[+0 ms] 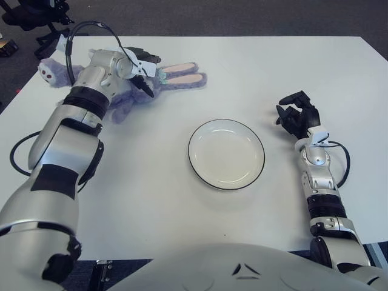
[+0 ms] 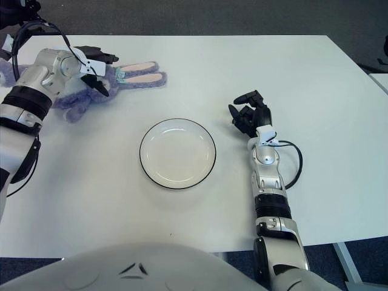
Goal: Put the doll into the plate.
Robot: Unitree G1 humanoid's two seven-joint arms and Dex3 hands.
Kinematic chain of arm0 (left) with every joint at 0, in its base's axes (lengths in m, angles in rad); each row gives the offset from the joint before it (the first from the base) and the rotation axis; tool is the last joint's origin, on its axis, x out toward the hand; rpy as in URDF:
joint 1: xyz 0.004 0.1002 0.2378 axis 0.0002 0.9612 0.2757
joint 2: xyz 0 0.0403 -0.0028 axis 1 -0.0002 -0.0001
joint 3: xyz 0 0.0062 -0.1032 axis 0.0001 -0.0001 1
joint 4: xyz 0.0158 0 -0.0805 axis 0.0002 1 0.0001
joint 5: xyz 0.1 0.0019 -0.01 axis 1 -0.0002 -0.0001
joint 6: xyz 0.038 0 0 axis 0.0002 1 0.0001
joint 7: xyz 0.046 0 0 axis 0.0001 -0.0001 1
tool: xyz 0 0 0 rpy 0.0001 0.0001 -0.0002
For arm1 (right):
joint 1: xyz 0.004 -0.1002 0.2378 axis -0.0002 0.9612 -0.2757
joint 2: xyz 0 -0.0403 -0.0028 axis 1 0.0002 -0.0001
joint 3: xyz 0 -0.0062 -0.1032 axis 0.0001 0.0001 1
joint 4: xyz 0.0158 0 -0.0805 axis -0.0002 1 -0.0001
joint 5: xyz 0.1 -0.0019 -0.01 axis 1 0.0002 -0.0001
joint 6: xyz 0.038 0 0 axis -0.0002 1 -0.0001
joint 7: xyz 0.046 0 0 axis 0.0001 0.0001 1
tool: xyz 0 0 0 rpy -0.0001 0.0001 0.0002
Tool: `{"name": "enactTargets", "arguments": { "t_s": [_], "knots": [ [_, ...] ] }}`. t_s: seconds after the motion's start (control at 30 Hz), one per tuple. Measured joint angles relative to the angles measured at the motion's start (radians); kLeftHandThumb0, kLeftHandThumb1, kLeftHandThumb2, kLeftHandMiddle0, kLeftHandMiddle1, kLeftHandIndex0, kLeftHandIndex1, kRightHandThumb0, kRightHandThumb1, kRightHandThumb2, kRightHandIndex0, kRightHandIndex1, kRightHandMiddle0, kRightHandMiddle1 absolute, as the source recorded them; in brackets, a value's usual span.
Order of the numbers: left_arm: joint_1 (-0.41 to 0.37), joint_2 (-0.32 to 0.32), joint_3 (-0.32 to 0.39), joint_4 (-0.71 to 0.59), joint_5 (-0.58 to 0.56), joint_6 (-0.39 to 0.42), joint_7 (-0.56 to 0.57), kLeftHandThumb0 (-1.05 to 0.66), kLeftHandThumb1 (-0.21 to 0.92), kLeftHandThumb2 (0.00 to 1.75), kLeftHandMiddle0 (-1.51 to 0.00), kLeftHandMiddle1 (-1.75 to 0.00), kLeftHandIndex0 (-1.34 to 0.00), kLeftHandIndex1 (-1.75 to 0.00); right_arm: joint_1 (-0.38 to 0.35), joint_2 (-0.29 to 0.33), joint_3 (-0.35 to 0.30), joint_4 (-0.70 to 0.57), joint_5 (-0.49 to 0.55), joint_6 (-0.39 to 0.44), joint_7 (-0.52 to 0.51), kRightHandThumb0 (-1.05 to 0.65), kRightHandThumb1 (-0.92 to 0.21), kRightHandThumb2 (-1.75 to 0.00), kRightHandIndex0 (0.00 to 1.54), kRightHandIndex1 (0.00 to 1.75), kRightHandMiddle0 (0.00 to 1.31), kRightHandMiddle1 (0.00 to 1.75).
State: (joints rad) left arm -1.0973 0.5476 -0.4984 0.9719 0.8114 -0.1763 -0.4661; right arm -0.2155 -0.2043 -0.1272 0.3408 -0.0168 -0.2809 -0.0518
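A white table fills the view, with dark floor beyond its far edge. The purple doll lies near the far left corner, its pink-lined ears stretched toward the middle of the far edge. The left hand hovers over the doll, dark fingers spread wide open above its plush body. The black-rimmed plate stands bare at the table's centre, well apart from the doll. The right hand shows beside the plate on its right, fingers curled together, holding nothing.
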Motion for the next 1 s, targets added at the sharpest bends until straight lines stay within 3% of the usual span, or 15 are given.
{"name": "enactTargets", "arguments": {
  "t_s": [0.77, 1.0],
  "knots": [
    [0.005, -0.005, -0.056, 0.110, 0.000, -0.031, 0.125, -0.79, 0.79, 0.00, 0.00, 0.00, -0.14, 0.00, -0.003, 0.001, 0.000, -0.002, 0.000, 0.008, 0.000, -0.36, -0.92, -0.32, 0.80, 1.52, 0.41, 1.53],
    [0.020, -0.021, -0.073, 0.138, 0.009, -0.014, 0.233, -0.78, 0.79, 0.00, 0.00, 0.00, -0.14, 0.00, -0.004, 0.001, 0.000, 0.001, 0.000, 0.008, 0.000, -0.36, -0.92, -0.32, 0.80, 1.53, 0.41, 1.53]
  ]
}}
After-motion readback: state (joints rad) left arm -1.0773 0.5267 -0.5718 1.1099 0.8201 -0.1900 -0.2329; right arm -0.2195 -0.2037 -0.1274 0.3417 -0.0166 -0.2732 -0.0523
